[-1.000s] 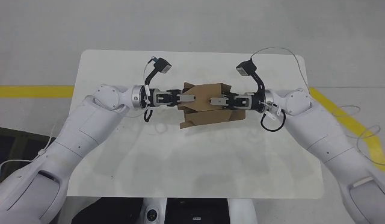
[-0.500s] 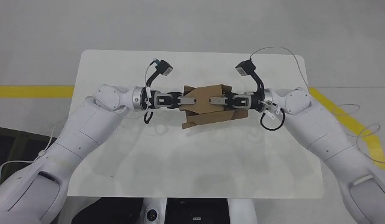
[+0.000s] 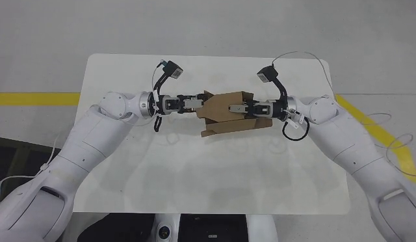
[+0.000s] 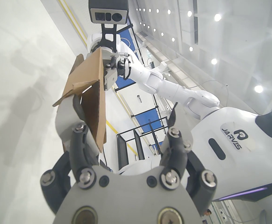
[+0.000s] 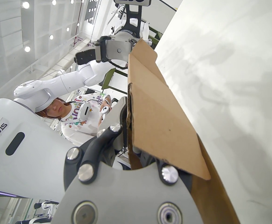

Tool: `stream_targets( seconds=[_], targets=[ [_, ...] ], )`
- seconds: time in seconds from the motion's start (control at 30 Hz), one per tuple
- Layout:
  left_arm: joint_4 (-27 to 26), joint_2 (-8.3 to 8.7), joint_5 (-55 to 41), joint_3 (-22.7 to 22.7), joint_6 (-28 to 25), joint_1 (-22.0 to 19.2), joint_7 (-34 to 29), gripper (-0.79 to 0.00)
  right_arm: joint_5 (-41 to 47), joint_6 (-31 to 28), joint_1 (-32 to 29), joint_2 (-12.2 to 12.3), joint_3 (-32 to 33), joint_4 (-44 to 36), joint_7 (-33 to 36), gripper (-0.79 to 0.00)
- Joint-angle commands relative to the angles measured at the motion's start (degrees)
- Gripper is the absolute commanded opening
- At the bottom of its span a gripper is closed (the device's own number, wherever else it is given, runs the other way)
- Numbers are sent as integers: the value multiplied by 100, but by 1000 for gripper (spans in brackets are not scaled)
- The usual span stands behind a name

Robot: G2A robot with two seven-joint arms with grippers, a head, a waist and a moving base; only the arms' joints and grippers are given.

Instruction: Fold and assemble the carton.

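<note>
A brown cardboard carton (image 3: 227, 112), partly folded with loose flaps, is held above the middle of the white table (image 3: 130, 170). My right gripper (image 3: 245, 109) is shut on the carton's right end. In the right wrist view a carton panel (image 5: 157, 117) runs between its fingers and hides one of them. My left gripper (image 3: 196, 103) is at the carton's left end with its fingers spread wide, open. In the left wrist view one finger (image 4: 64, 117) lies against a carton flap (image 4: 91, 96), and the other finger (image 4: 173, 122) stands apart from it.
The table's far edge lies close behind both wrists, and bare tabletop spreads in front of the carton. A yellow floor line (image 3: 39, 99) runs past the table on both sides.
My left gripper has opened and drawn back a little to the left, off the carton's left end. The carton has shifted slightly toward the right gripper, which still holds it.
</note>
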Motion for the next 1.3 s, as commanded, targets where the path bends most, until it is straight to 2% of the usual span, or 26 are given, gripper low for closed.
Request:
stream_targets(
  seconds=[0.0, 0.23, 0.47, 0.7, 1.27],
  targets=[
    [-10, -6, -114, -58, 26, 28, -26, 0, -51, 22, -8, 3, 15, 35, 22, -785],
    [-113, -53, -457, -252, 170, 105, -170, 0, -89, 53, -86, -16, 131, 63, 52, -785],
    [-145, -101, -246, -357, 253, 139, -253, 0, -103, 163, -181, -45, 338, 42, -118, -785],
    [-90, -111, -68, -367, 230, 135, -230, 0, -256, 287, -259, -49, 567, 5, -332, -785],
    [-90, -111, -68, -367, 230, 135, -230, 0, -256, 287, -259, -49, 567, 5, -332, -785]
  ],
)
